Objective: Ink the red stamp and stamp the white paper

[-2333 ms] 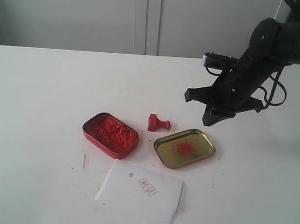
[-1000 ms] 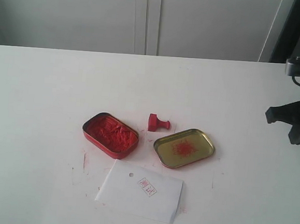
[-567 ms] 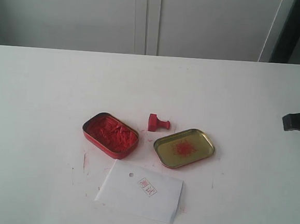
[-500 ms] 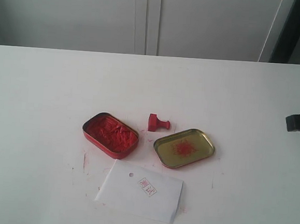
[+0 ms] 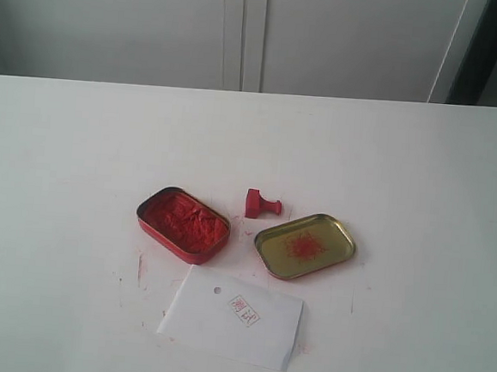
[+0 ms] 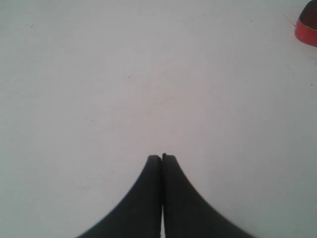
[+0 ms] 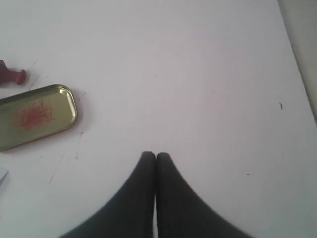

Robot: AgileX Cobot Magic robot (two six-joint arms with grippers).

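The red stamp (image 5: 261,204) lies on its side on the white table, between the red tin of paste (image 5: 183,224) and the gold tin lid (image 5: 305,245). Below them sits the white paper (image 5: 231,315), bearing a small red print and a punched hole. Neither arm shows in the exterior view. My left gripper (image 6: 161,157) is shut over bare table, with an edge of the red tin (image 6: 308,28) far off. My right gripper (image 7: 155,155) is shut, holding nothing, apart from the gold lid (image 7: 34,116) and the stamp's handle (image 7: 12,76).
Red ink smears mark the table (image 5: 139,269) left of the paper. White cabinet doors (image 5: 243,30) stand behind the table. The table's edge (image 7: 297,64) shows beside my right gripper.
My right arm has drawn back to the right, away from the stamp and lid, and has left the exterior view. The stamp, tins and paper have not moved.
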